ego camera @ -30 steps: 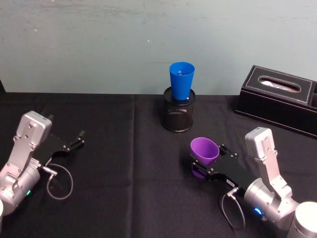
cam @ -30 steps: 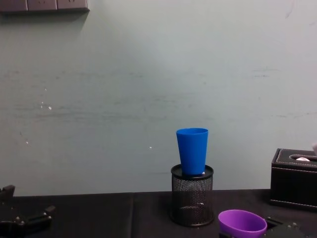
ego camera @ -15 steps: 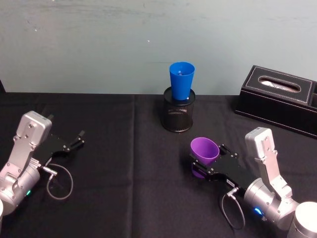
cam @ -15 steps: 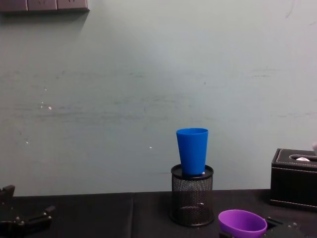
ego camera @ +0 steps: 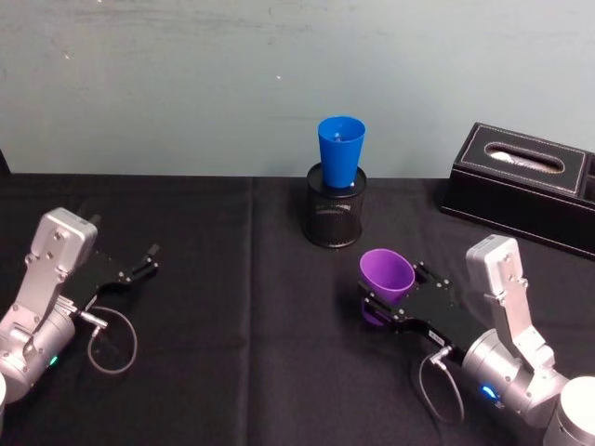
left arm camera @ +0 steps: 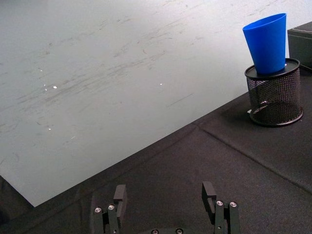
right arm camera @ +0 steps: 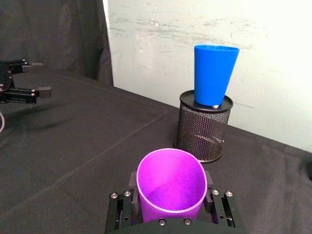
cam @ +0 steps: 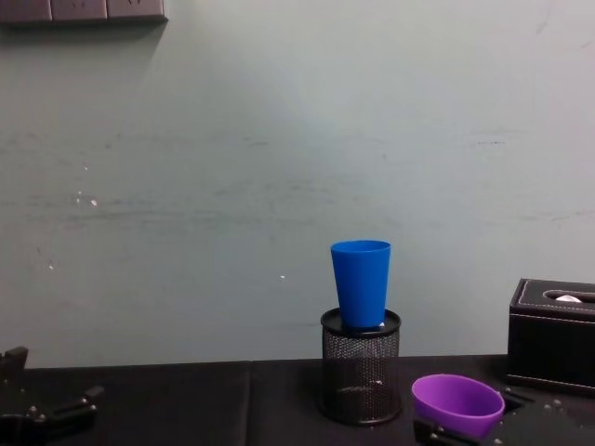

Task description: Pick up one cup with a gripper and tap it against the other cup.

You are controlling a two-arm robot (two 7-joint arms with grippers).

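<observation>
Now purple cup point(ego camera: 386, 272) raised slightly, right gripper point(ego camera: 395, 295) clamping it

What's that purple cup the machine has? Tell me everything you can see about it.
The purple cup is a smooth, tapered tumbler, plastic by its look, wide-rimmed and empty. It is tilted, not upright, clamped on both sides by the right end effector, over the black tablecloth, nearer the robot than the mesh holder. Whether its base touches the cloth is hidden.
</observation>
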